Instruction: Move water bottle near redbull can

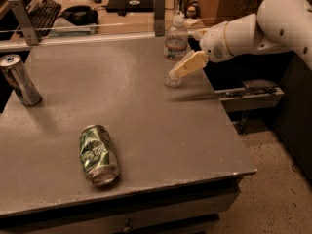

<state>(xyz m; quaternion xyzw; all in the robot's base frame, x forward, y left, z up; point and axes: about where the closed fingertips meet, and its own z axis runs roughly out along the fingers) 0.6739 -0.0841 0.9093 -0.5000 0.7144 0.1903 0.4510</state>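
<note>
The cream gripper lay low against the clear ribbed plastic water bottle, seemingly to seize it; whether closed, I couldn't tell.

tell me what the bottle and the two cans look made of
Bottle: clear ribbed plastic, see-through. Upright can and dented lying can: thin shiny metal, probably aluminium. The tool, cream, likely plastic, is by the bottle's base.

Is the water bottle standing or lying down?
Standing up: the water bottle has its cap on top, base on the table. The gripper is at its lower part.
</note>
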